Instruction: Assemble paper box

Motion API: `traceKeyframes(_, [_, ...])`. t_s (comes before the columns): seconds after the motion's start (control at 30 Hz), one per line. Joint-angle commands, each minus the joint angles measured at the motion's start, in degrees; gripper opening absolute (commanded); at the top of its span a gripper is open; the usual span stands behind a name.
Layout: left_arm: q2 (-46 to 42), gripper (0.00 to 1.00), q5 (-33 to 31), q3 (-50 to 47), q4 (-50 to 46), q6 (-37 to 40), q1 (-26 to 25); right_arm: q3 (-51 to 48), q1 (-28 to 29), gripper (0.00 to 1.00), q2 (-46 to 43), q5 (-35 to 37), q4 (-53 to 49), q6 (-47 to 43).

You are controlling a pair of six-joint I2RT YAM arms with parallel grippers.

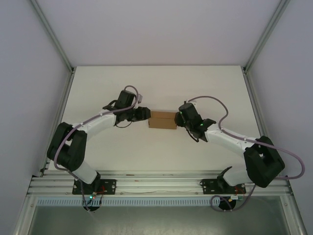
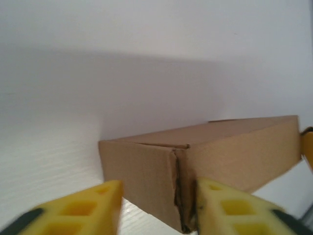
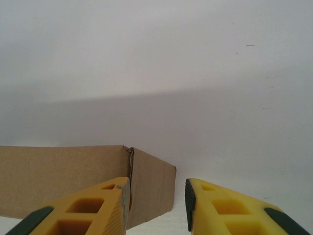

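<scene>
The paper box (image 1: pixel 162 120) is a small closed brown cardboard box lying flat mid-table, between my two grippers. My left gripper (image 1: pixel 145 113) is at its left end. In the left wrist view the box (image 2: pixel 220 147) shows its end face between the yellow fingers (image 2: pixel 88 208) of the open left gripper (image 2: pixel 159 208); the right finger touches the box's corner seam. My right gripper (image 1: pixel 179 117) is at the right end. In the right wrist view the right gripper (image 3: pixel 157 205) is open. One finger rests at the corner of the box (image 3: pixel 58 176); the other stands clear of it.
The white table (image 1: pixel 156 83) is ringed by white walls and aluminium frame posts (image 1: pixel 254 63). Both arms reach in from their bases along the near rail (image 1: pixel 156 186). Purple cables loop over each arm.
</scene>
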Motion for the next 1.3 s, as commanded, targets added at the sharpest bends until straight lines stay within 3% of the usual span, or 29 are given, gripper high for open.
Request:
traceKeyframes(0.0, [1.3,0.26,0.1,-7.6,1.7,-0.9,0.4,-5.9,-0.1,0.35,2.0,-1.7,-3.6,-1.3])
traceKeyframes(0.07, [2.4,0.15,0.3,-9.3,3.7,-1.1,0.3,-8.3,-0.1,0.34,2.1,-2.6,0.2,-1.5])
traceKeyframes(0.2, [2.6,0.13,1.0,-8.4,3.8,-0.5,0.4,-8.7,-0.1,0.35,-0.3,-3.8,0.9,-4.3])
traceKeyframes(0.27, [1.3,0.32,0.1,-5.6,1.3,1.0,0.4,-5.5,0.0,0.42,-2.5,-3.5,-2.1,-7.2])
traceKeyframes(0.3, [0.5,0.36,-0.6,-4.0,0.0,1.6,0.4,-3.2,-0.1,0.46,-3.5,-2.8,-4.2,-8.4])
traceKeyframes(0.37, [-1.2,0.57,-2.6,-0.2,-2.5,2.6,0.3,1.9,-0.2,0.57,-4.7,-2.0,-7.7,-11.3])
traceKeyframes(0.47, [-2.9,0.77,-5.2,5.7,-5.6,3.6,0.4,9.4,-0.5,0.67,-4.4,-3.7,-11.8,-16.6])
traceKeyframes(0.53, [-4.0,0.85,-6.9,8.6,-7.4,4.7,0.4,13.5,-0.6,0.74,-3.2,-7.8,-14.1,-22.6])
traceKeyframes(0.6, [-5.2,1.0,-10.6,10.4,-9.9,6.0,0.5,16.4,-0.6,0.78,-1.2,-14.8,-16.7,-32.6])
traceKeyframes(0.7, [-8.8,1.0,-20.6,10.4,-14.0,7.7,1.0,20.9,-0.2,0.87,3.4,-23.4,-23.5,-50.9])
traceKeyframes(0.73, [-10.7,1.0,-25.5,9.3,-14.6,8.0,1.4,22.4,0.2,0.99,5.3,-25.4,-27.0,-59.1])
traceKeyframes(0.77, [-12.6,1.0,-30.7,7.8,-15.0,8.3,1.7,23.3,0.7,1.0,6.8,-25.8,-28.7,-64.6])
traceKeyframes(0.9, [-22.0,1.0,-48.3,-1.1,-12.1,10.8,5.8,29.7,2.7,1.0,14.6,-17.3,-31.9,-73.3])
traceKeyframes(1.0, [-29.9,1.0,-50.8,-10.6,-3.8,13.6,11.8,34.6,2.7,1.0,20.3,-13.4,-33.4,-75.9])
traceKeyframes(1.17, [-42.4,1.0,-46.7,-24.5,10.1,19.3,16.9,39.1,2.9,0.97,26.8,-12.4,-34.9,-79.2])
traceKeyframes(1.27, [-45.6,1.0,-45.2,-26.1,10.4,20.1,17.9,41.3,3.0,0.82,29.9,-12.4,-36.4,-80.6])
